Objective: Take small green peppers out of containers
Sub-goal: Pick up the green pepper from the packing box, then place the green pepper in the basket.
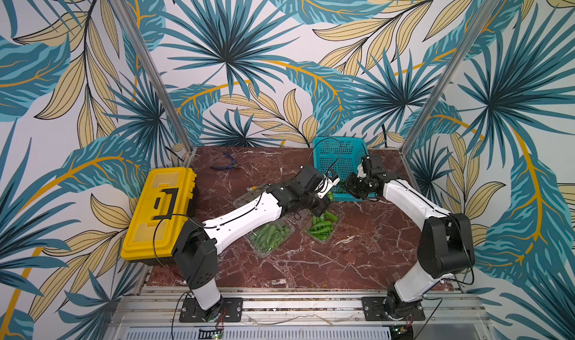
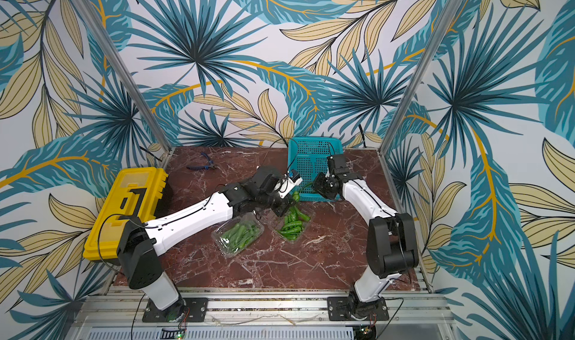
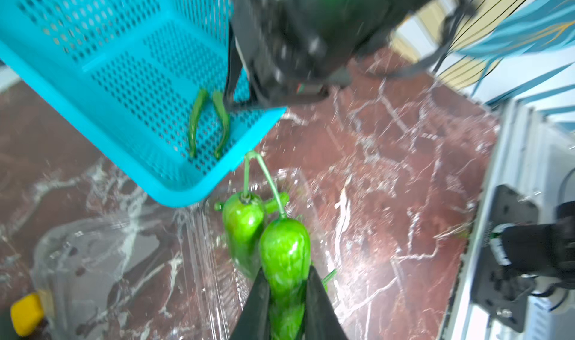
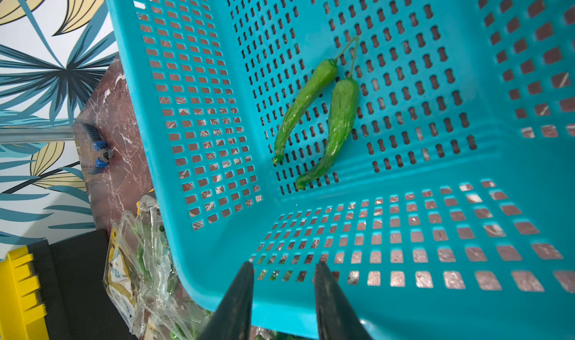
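Left gripper [image 3: 285, 273] is clamped on one small green pepper [image 3: 284, 248], gripped on its body with the stem end pointing away from the wrist. A second pepper [image 3: 242, 226] is joined to it at the stem tips and hangs alongside, touching it. Both are held above the right-hand container [image 1: 323, 234], just beside the front corner of the teal basket [image 4: 529, 161].

Right gripper [image 4: 283, 265] is positioned over the basket's near rim, jaws apart, nothing between them. Two peppers [image 4: 311, 102] are seen lying side by side on the basket floor, stems touching.

Two clear containers are laid open mid-desk, next to each other. The left-hand container [image 1: 270, 239] is packed with peppers and partly covered by the left forearm. The right-hand one carries a loose heap of peppers [image 1: 320, 229]. Whether the held pair is touching that heap cannot be told.

Desk [image 1: 357, 270] is red-brown marble. A yellow toolbox [image 1: 158, 211] is set at its left edge and pliers [image 1: 225, 164] at the rear, both well apart from the containers.
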Controlling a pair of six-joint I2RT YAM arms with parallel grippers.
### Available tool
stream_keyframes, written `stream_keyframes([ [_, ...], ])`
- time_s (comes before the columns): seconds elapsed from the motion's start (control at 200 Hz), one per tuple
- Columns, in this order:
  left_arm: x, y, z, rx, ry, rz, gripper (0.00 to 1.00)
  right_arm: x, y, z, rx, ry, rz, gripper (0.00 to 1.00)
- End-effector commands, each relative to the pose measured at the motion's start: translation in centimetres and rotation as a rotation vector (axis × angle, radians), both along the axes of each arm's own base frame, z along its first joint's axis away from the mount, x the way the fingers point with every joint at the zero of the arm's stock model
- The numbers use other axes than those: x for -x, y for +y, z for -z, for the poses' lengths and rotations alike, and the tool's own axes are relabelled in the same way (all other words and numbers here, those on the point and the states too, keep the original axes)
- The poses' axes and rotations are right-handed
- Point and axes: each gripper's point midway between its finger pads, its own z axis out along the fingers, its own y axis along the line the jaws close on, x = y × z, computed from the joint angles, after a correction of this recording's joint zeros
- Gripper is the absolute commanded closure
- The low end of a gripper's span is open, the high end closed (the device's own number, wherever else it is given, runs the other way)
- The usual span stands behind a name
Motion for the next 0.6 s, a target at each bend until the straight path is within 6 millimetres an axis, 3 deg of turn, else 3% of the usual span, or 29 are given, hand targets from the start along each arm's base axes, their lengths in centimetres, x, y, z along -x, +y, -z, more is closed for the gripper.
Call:
stream_keyframes([
  [0.0,-4.0,-0.4,-4.5,0.148,-0.074,-0.033,1.00,0.5,-0.3,0.8,0.016,0.017,0.012,0.65],
  [0.1,-7.7,-1.4,-6.6,0.254,-0.105,-0.052,1.00,0.7,-0.2,1.7,0.010,0.042,0.010,0.65],
  [0.24,-13.2,-3.5,-6.7,0.326,-0.112,-0.090,1.00,1.1,-0.1,2.6,0.009,0.064,0.010,0.65],
  [0.436,-18.3,-6.3,-4.0,0.369,-0.079,-0.102,1.00,2.0,-0.3,3.4,0.019,0.097,0.008,0.65],
  [0.546,-19.3,-7.0,-1.0,0.355,-0.011,-0.119,0.98,2.4,-0.6,3.4,0.030,0.101,0.011,0.65],
  [0.596,-19.4,-6.9,-1.0,0.354,-0.009,-0.125,0.96,2.7,-0.7,3.4,0.037,0.102,0.010,0.65],
])
